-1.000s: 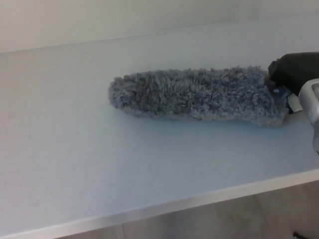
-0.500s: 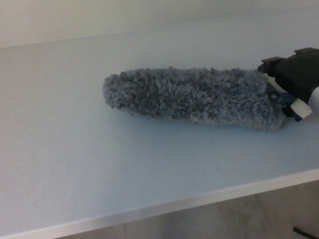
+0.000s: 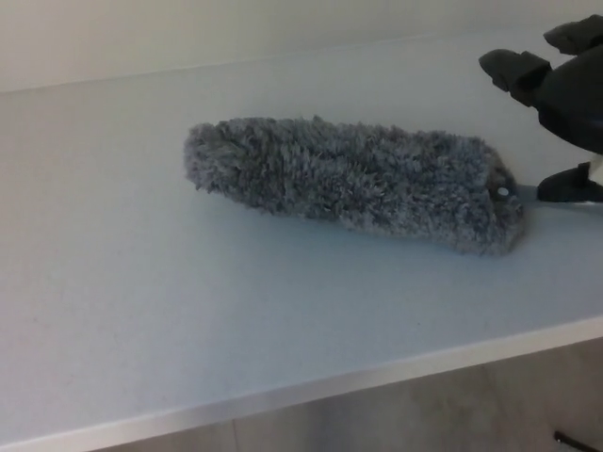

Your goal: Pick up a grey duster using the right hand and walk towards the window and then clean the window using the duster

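Observation:
A fluffy grey duster [image 3: 349, 179] lies on the white table [image 3: 141, 282], its head pointing left and slightly away from me. Its thin handle [image 3: 529, 194] sticks out at the right end. My right hand [image 3: 565, 94] hovers over that handle end at the picture's right edge. The hand is open: two fingers [image 3: 513, 68] are spread above the duster, and the thumb [image 3: 568, 185] sits low beside the handle. Nothing is clasped between them. The rest of the handle runs out past the picture's right edge. My left hand does not show.
The table's front edge [image 3: 377, 377] runs across the bottom, with floor below it. A pale wall [image 3: 188, 33] rises behind the far edge.
My right hand has lifted off the duster's end and spread its fingers. The duster's head has swung a little left and away from me.

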`<state>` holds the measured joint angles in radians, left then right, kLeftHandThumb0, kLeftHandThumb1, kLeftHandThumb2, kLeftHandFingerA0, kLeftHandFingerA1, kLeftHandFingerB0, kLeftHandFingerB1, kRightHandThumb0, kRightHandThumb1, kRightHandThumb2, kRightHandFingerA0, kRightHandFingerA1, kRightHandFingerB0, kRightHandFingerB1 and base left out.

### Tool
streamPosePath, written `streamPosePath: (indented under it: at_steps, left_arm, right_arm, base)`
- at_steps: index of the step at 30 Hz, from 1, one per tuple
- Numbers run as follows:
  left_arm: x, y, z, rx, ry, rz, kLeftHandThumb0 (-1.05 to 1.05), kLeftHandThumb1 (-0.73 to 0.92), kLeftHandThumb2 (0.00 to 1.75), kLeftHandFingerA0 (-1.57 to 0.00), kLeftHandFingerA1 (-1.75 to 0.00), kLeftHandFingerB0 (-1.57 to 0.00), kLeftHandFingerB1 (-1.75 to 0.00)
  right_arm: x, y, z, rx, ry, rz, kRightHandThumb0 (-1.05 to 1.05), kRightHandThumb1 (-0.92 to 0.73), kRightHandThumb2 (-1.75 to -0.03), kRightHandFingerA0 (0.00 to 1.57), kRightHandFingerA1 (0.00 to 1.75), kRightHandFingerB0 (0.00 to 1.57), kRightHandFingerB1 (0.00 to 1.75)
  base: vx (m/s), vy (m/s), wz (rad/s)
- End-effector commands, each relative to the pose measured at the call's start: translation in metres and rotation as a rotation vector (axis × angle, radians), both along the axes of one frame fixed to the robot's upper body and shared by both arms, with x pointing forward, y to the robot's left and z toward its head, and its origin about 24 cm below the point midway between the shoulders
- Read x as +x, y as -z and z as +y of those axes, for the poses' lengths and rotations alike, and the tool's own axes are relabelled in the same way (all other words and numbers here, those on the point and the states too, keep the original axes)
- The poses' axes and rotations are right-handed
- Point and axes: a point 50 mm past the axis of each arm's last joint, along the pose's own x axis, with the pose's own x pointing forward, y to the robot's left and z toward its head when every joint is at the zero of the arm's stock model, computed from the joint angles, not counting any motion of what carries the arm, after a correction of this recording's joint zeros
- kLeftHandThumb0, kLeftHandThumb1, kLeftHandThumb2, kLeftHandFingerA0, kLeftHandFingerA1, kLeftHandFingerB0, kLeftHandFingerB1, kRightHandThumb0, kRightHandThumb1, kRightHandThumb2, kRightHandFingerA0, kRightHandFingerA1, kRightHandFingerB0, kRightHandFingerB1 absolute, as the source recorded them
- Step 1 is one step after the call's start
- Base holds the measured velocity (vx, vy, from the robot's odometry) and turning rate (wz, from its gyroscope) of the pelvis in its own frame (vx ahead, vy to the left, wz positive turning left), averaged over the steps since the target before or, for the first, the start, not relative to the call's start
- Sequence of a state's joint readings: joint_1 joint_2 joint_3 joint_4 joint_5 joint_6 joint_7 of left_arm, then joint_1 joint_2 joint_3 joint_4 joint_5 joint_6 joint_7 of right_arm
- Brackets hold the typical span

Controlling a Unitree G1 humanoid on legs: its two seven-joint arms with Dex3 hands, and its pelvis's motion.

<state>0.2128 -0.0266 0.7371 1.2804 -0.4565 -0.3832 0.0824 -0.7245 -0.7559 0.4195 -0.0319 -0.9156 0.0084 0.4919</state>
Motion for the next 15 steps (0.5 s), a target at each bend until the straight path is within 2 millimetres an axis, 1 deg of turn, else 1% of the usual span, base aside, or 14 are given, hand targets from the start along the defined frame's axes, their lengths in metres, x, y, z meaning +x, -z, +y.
streamPosePath:
  at_steps: [1, 2, 3, 4, 5, 6, 7, 11, 12, 13, 15]
  left_arm:
    - [-0.005, -0.005, 0.012, 0.04, -0.018, 0.006, -0.16, 0.65, 0.88, -0.96, -1.21, -0.86, -1.0]
    - [-0.005, -0.005, 0.012, 0.038, -0.027, -0.005, -0.15, 0.65, 0.89, -0.99, -1.19, -0.86, -1.01]
    - [-0.005, -0.005, 0.012, 0.037, -0.032, -0.011, -0.15, 0.65, 0.89, -0.99, -1.19, -0.86, -1.01]
    - [-0.004, -0.005, 0.012, 0.037, -0.031, -0.006, -0.16, 0.65, 0.87, -1.01, -1.2, -0.87, -1.01]
    - [-0.004, -0.005, 0.011, 0.04, -0.033, -0.008, -0.16, 0.65, 0.88, -1.01, -1.2, -0.87, -1.0]
    - [-0.004, -0.005, 0.01, 0.041, -0.034, -0.009, -0.16, 0.65, 0.88, -1.01, -1.2, -0.87, -1.0]
    - [-0.005, -0.004, 0.009, 0.039, -0.031, -0.012, -0.15, 0.65, 0.9, -1.0, -1.2, -0.88, -1.01]
    - [-0.006, -0.004, 0.007, 0.038, -0.033, -0.011, -0.15, 0.65, 0.9, -1.0, -1.2, -0.88, -1.01]
    - [-0.012, -0.003, 0.002, 0.032, -0.031, -0.001, -0.12, 0.63, 0.95, -0.97, -1.19, -0.89, -1.01]
    - [-0.013, -0.003, 0.002, 0.031, -0.031, 0.0, -0.12, 0.63, 0.95, -0.97, -1.19, -0.89, -1.01]
    - [-0.013, -0.003, 0.001, 0.03, -0.031, 0.001, -0.12, 0.63, 0.95, -0.97, -1.19, -0.89, -1.01]
  right_arm:
    - [-0.011, -0.035, -0.015, -0.164, 0.109, 0.136, -0.74, -0.46, -0.86, 0.0, 0.15, 0.0, 0.0]
    - [-0.012, -0.043, -0.022, -0.168, 0.149, 0.201, -0.84, -0.41, -0.54, 0.0, 0.0, 0.0, 0.0]
    - [-0.012, -0.045, -0.024, -0.17, 0.166, 0.226, -0.84, -0.41, -0.54, 0.0, 0.0, 0.0, 0.0]
    - [-0.013, -0.049, -0.028, -0.16, 0.167, 0.249, -0.9, -0.4, -0.56, 0.0, 0.0, 0.0, 0.0]
    - [-0.018, -0.057, -0.035, -0.147, 0.188, 0.282, -0.69, -0.43, -0.89, 0.0, 0.14, 0.0, 0.0]
    - [-0.02, -0.06, -0.038, -0.142, 0.196, 0.296, -0.69, -0.43, -0.89, 0.0, 0.14, 0.0, 0.0]
    - [-0.026, -0.067, -0.042, -0.126, 0.203, 0.308, -0.73, -0.46, -0.9, 0.0, 0.14, 0.0, 0.0]
    - [-0.028, -0.068, -0.043, -0.126, 0.204, 0.317, -0.73, -0.46, -0.9, 0.0, 0.14, 0.0, 0.0]
    - [-0.073, -0.097, -0.07, -0.086, 0.258, 0.202, -0.81, -0.73, -0.68, 0.0, 0.0, 0.0, 0.24]
    - [-0.078, -0.1, -0.072, -0.09, 0.261, 0.189, -0.81, -0.73, -0.68, 0.0, 0.0, 0.0, 0.24]
    - [-0.08, -0.1, -0.072, -0.091, 0.259, 0.192, -0.81, -0.73, -0.68, 0.0, 0.0, 0.0, 0.24]
  base:
    - [0.0, 0.0, 0.0]
    - [0.0, 0.0, 0.0]
    - [0.0, 0.0, 0.0]
    - [0.0, 0.0, 0.0]
    - [0.0, 0.0, 0.0]
    - [0.0, 0.0, 0.0]
    - [0.0, 0.0, 0.0]
    - [0.0, 0.0, 0.0]
    - [0.0, 0.0, 0.0]
    - [-0.02, 0.001, 0.09]
    - [0.0, 0.0, 0.0]
